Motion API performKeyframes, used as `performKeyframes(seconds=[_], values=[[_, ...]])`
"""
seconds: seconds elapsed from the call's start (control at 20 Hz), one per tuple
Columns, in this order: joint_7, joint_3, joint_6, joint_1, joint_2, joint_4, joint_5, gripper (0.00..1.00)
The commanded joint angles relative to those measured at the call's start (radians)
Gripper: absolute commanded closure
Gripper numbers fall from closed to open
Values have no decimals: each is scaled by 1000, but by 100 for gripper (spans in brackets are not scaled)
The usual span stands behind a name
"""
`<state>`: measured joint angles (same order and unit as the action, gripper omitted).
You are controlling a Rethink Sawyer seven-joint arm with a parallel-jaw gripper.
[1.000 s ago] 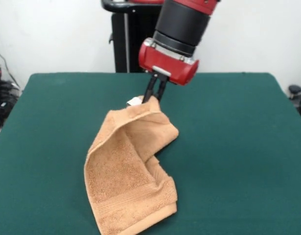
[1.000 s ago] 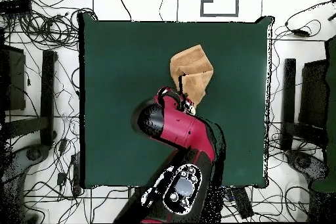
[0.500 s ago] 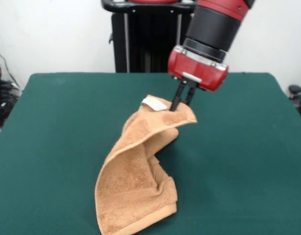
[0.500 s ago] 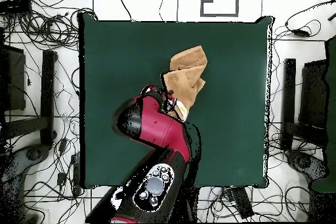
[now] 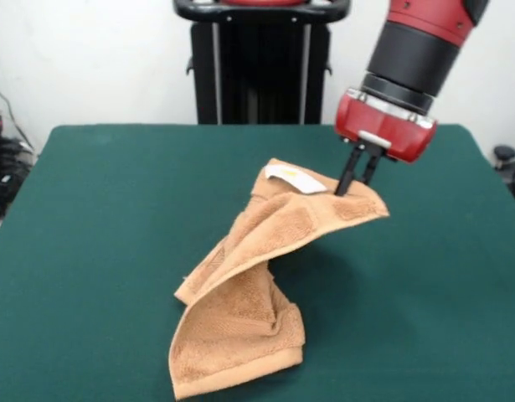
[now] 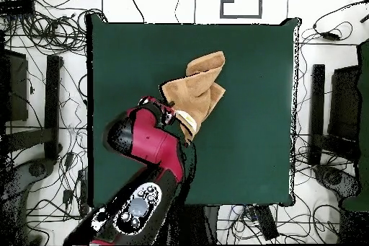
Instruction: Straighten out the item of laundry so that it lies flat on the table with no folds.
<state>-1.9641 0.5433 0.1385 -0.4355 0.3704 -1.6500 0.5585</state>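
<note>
The gripper has its two dark fingers pinched together on the raised corner of the towel, just beside the small white label. The towel lies near the table's middle in the overhead view; in the front view it trails from the held corner toward seven o'clock, its lower end bunched on the felt.

Over the last second the gripper has carried that corner toward three o'clock in the front view, and the cloth has been drawn out into a longer, twisted band. Judged from this, the pull is opening the towel, but a long fold along its length and a crumpled heap at the low end remain, so it is far from flat.

The towel is looped orange-tan terry, thick and limp, with a flat woven band near its lower hem. The table is dark green felt-like cloth, likely to drag on the terry.
</note>
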Motion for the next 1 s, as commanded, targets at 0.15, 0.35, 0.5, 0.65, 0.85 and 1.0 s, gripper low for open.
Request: performKeyframes(seconds=[0.15,0.35,0.5,0.65,0.85,1.0], values=[[-342,13,13,-116,-101,18,127,100],[-348,17,59,-145,-100,29,137,100],[-349,-5,4,-161,-71,6,145,100],[-343,-25,-40,-175,-64,1,147,100],[-350,6,-40,-226,-108,31,169,100],[-345,25,-28,-253,-117,44,181,100]])
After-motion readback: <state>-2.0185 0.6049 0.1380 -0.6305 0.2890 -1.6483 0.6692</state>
